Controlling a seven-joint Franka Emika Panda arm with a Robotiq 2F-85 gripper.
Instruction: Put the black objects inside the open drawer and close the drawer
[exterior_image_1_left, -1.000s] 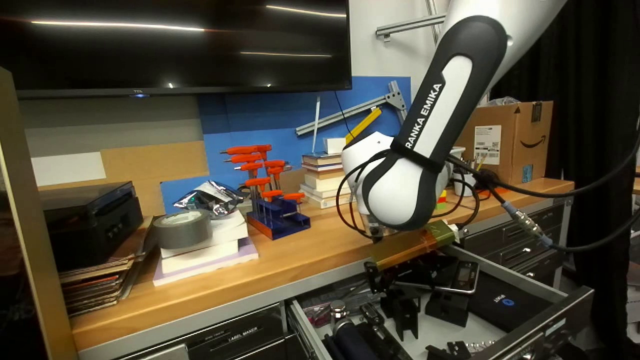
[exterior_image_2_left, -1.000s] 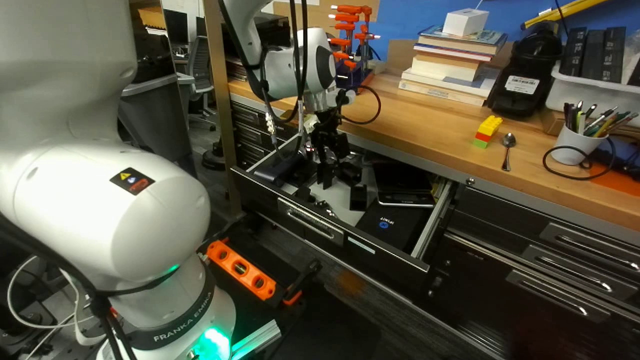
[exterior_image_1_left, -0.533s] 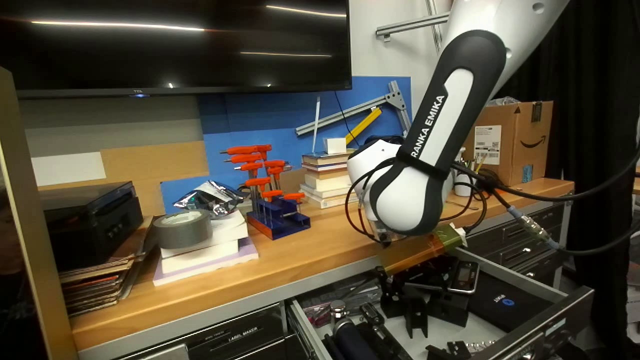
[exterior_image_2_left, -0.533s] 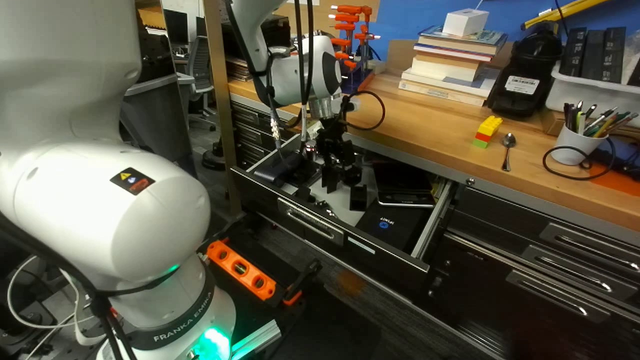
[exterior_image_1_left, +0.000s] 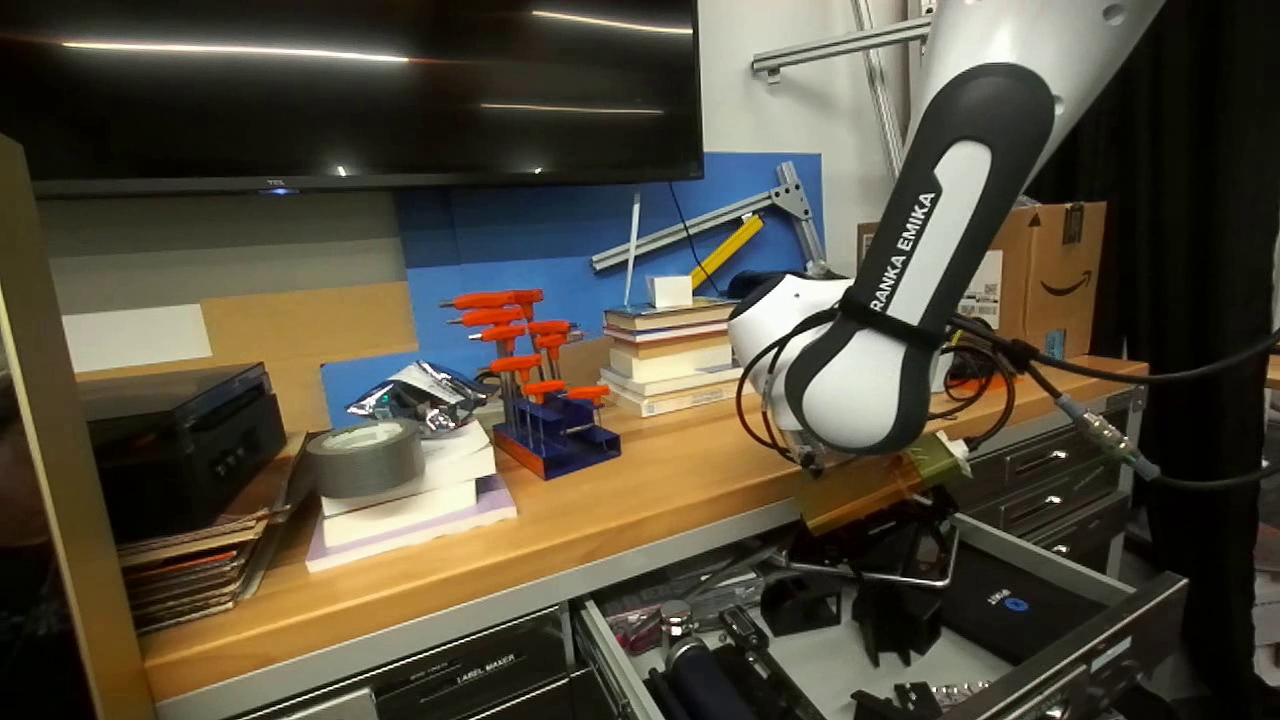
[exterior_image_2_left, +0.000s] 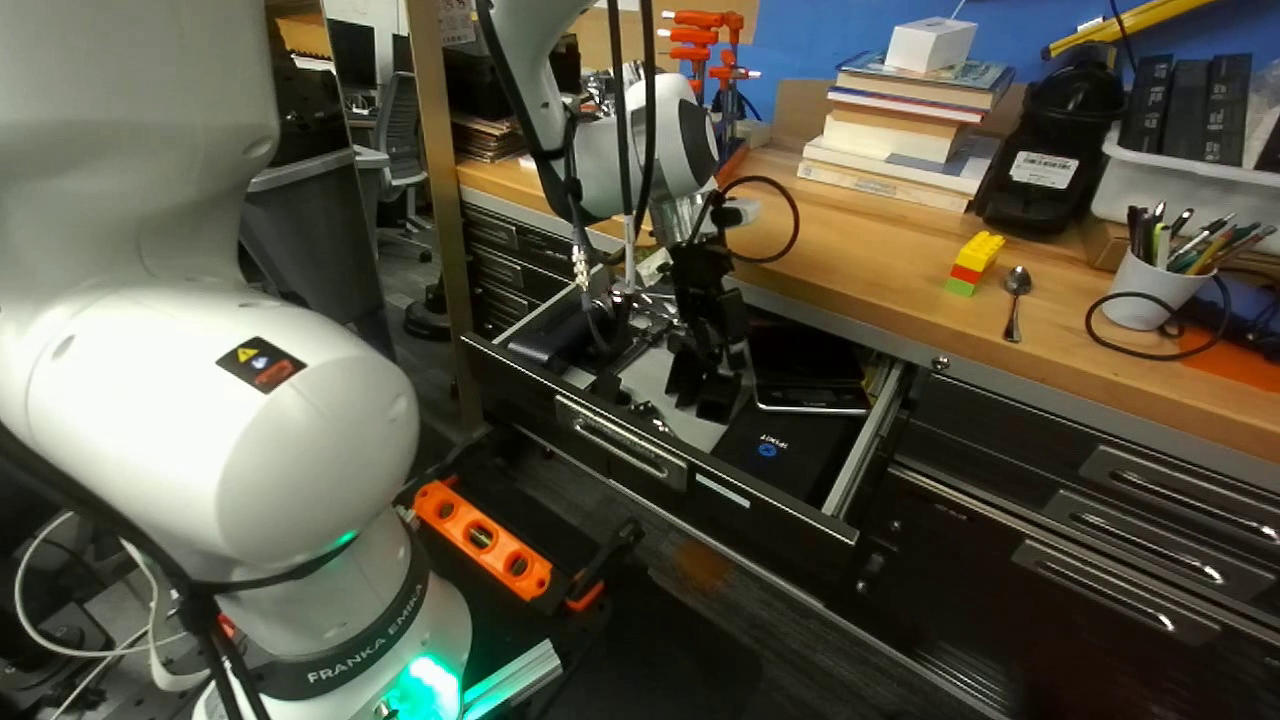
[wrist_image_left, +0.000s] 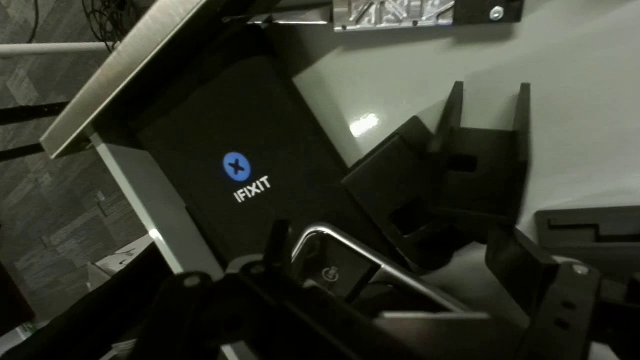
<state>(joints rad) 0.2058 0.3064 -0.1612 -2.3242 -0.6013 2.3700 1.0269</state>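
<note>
The bracket (wrist_image_left: 482, 185) lies just beyond the fingers (wrist_image_left: 570, 290), closer to the one at the right of the wrist view, its two prongs pointing away from the gripper (wrist_image_left: 390, 235). It overlaps the second bracket (wrist_image_left: 385, 185), which sits slantwise to it; whether the two touch I cannot tell. Past the prongs shows the pale floor of the drawer (wrist_image_left: 575, 100), so a clean set-down probably turns on bringing the bracket to that side. Where the fingers meet the bracket all is dark: I cannot tell whether they are clamped on it or loose.

In both exterior views the bracket is within the drawer's walls, out from the front edge of the desk (exterior_image_1_left: 690, 470) and short of its right corner.

The bracket is matte black, U-shaped, flat-walled, with a small slot between the prongs. The second bracket is black, angular and slotted too.
</note>
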